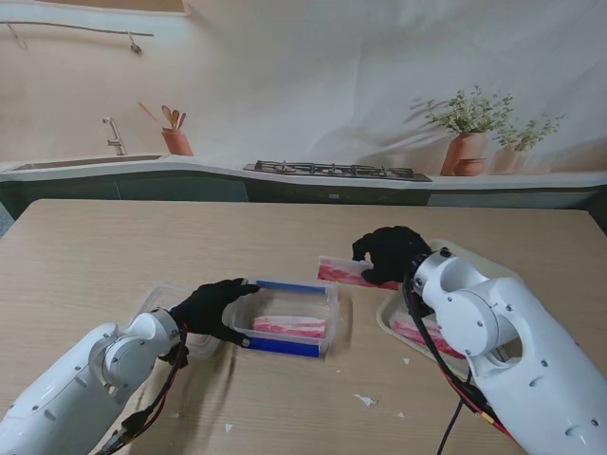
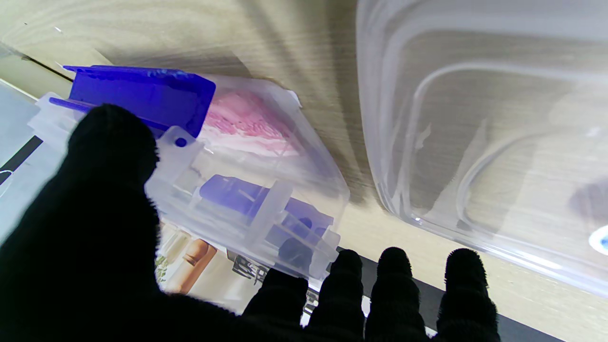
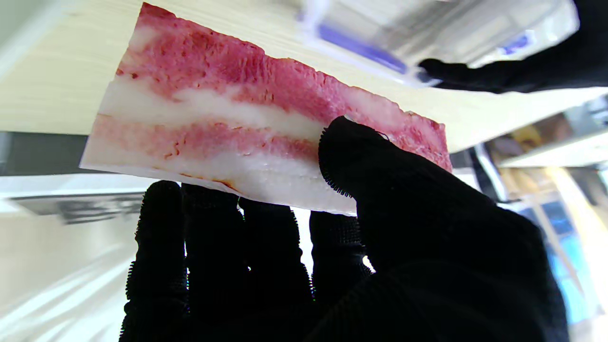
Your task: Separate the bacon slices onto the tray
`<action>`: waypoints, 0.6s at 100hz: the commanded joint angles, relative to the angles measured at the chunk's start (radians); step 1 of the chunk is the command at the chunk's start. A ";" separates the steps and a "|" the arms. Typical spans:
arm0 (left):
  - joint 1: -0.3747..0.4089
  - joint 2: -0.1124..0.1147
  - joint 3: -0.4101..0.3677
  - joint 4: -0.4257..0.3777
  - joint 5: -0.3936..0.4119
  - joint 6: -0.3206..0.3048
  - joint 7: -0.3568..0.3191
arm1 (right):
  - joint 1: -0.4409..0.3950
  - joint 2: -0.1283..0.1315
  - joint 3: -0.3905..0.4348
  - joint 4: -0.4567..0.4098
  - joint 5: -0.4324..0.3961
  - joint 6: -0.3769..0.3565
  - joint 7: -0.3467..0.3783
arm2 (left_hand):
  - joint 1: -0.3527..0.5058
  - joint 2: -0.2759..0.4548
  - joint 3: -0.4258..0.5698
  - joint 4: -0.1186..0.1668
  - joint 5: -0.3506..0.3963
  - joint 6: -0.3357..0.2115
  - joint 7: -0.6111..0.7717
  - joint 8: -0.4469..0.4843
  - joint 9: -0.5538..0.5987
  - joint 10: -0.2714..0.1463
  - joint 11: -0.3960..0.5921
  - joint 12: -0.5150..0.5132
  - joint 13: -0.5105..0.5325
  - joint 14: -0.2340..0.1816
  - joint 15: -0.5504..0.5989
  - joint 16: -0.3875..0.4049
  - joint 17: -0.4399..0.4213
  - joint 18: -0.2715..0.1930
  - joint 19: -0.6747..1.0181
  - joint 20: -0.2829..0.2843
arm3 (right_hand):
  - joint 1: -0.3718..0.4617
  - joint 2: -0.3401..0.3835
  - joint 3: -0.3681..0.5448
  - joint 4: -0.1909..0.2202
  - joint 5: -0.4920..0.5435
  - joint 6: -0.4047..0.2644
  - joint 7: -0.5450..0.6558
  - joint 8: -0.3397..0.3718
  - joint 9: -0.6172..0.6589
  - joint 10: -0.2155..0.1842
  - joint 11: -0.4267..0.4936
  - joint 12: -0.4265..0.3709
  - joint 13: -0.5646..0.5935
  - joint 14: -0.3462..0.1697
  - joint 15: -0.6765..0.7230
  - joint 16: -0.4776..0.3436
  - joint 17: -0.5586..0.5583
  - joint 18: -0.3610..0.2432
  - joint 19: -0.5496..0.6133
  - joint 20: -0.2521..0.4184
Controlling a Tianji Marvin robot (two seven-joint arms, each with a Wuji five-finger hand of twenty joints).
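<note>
While one bacon slice (image 3: 228,118) hangs pinched, two others lie flat.

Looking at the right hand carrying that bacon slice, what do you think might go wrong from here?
1. The right hand pinches the bacon slice between thumb and fingers; the free length may sag or slip out.
2. The tray already holds a slice, so the new one might land overlapping it.
3. The left hand only steadies the container; it may shift.
</note>
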 commanded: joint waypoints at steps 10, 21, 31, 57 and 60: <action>0.007 -0.001 0.005 0.012 0.006 0.004 -0.020 | -0.084 0.018 0.103 0.002 -0.066 -0.009 0.003 | 0.074 0.019 0.081 0.018 0.021 0.046 0.012 -0.008 0.016 -0.069 0.023 0.000 -0.033 -0.012 -0.018 -0.006 -0.003 -0.014 -0.012 0.005 | 0.078 0.040 0.048 -0.005 0.026 -0.036 0.108 0.066 -0.007 0.033 0.053 0.021 -0.010 0.014 0.031 0.018 -0.022 0.021 0.037 0.024; 0.004 -0.002 0.008 0.014 0.005 0.004 -0.021 | -0.134 0.014 0.166 0.013 -0.105 -0.010 -0.030 | 0.076 0.019 0.082 0.018 0.019 0.046 0.012 -0.008 0.016 -0.068 0.024 0.000 -0.033 -0.011 -0.018 -0.005 -0.004 -0.014 -0.012 0.004 | 0.081 0.041 0.044 -0.003 0.025 -0.036 0.106 0.069 -0.009 0.035 0.054 0.022 -0.012 0.017 0.032 0.020 -0.024 0.020 0.037 0.025; 0.002 -0.002 0.010 0.013 0.004 0.006 -0.022 | -0.163 0.011 0.200 0.033 -0.134 0.006 -0.054 | 0.075 0.019 0.081 0.018 0.018 0.045 0.012 -0.008 0.015 -0.069 0.023 -0.001 -0.033 -0.013 -0.018 -0.006 -0.004 -0.014 -0.012 0.004 | 0.083 0.044 0.039 -0.001 0.023 -0.030 0.104 0.071 -0.011 0.037 0.055 0.022 -0.014 0.018 0.034 0.021 -0.026 0.021 0.036 0.027; -0.002 -0.002 0.020 0.017 0.004 0.010 -0.020 | -0.155 0.008 0.197 0.131 -0.171 0.099 -0.090 | 0.073 0.022 0.079 0.018 0.019 0.045 0.012 -0.008 0.015 -0.069 0.023 -0.001 -0.032 -0.012 -0.017 -0.005 -0.004 -0.014 -0.012 0.003 | 0.084 0.066 0.026 -0.001 0.014 -0.035 0.100 0.078 -0.025 0.035 0.058 0.025 -0.026 0.019 0.033 0.022 -0.032 0.015 0.038 0.032; -0.003 -0.002 0.020 0.017 0.004 0.011 -0.019 | -0.149 0.009 0.191 0.143 -0.173 0.113 -0.089 | 0.074 0.023 0.079 0.018 0.019 0.045 0.012 -0.008 0.016 -0.070 0.024 -0.001 -0.032 -0.012 -0.017 -0.005 -0.004 -0.014 -0.012 0.003 | 0.084 0.070 0.024 -0.001 0.011 -0.035 0.099 0.079 -0.028 0.033 0.059 0.027 -0.028 0.020 0.034 0.023 -0.032 0.014 0.038 0.033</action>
